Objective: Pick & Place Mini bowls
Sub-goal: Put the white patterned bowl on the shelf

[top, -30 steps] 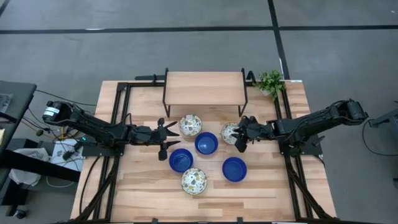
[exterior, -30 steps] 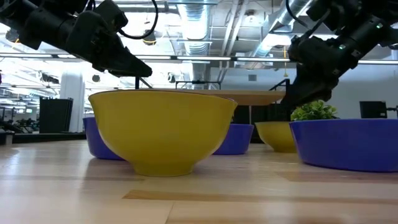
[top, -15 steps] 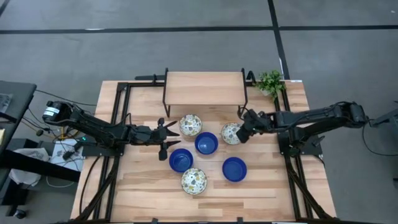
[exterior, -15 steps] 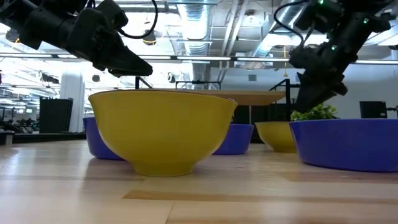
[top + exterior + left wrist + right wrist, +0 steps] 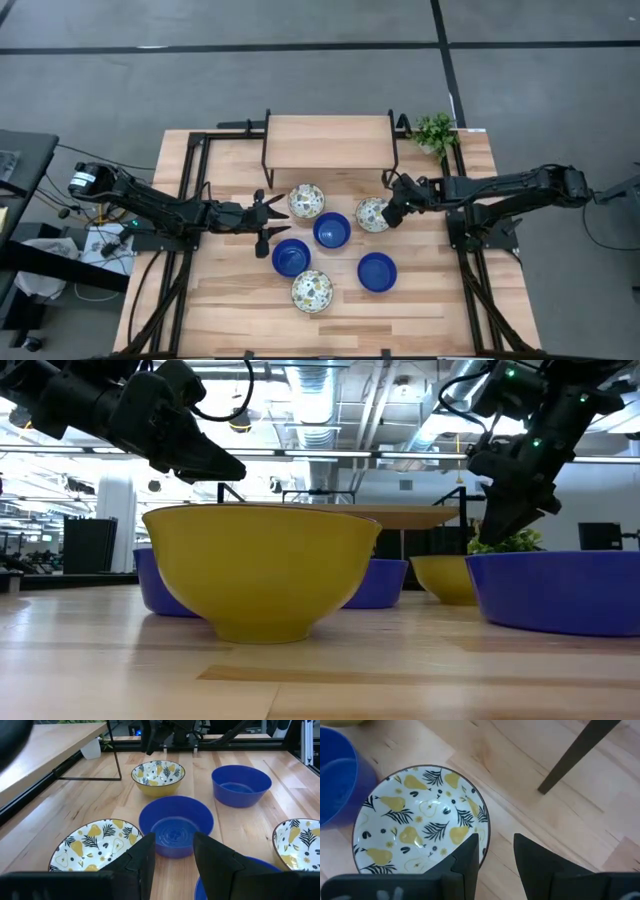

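A: Starting big: what's on the bench (image 5: 230,290)?

B: Wooden bench, a low wooden shelf on black legs (image 5: 328,141) at the far edge, a small potted plant (image 5: 435,131) at the far right corner. Six mini bowls sit in a cluster in front of the shelf.

A: Arms?

B: Left arm (image 5: 150,205) reaches in from the left, right arm (image 5: 500,188) from the right, both low over the bench.

A: Bowl layout?

B: Three blue: centre blue bowl (image 5: 332,231), front-left blue bowl (image 5: 291,257), front-right blue bowl (image 5: 377,271). Three patterned, white inside with yellow pears and dark leaves, yellow outside: back-left patterned bowl (image 5: 306,200), back-right patterned bowl (image 5: 372,214), front patterned bowl (image 5: 312,291). All upright on the wood, none stacked.

A: Left gripper?

B: Left gripper (image 5: 272,215) hangs just left of the back-left patterned bowl and above the front-left blue one, jaws spread, nothing between them.

A: Right gripper?

B: Right gripper (image 5: 388,214) is at the right rim of the back-right patterned bowl. In the wrist view its jaws are parted and straddle that rim (image 5: 479,832), one finger (image 5: 467,857) over the inside, the other over bare wood. Not pinching; can't tell if a finger touches the rim.
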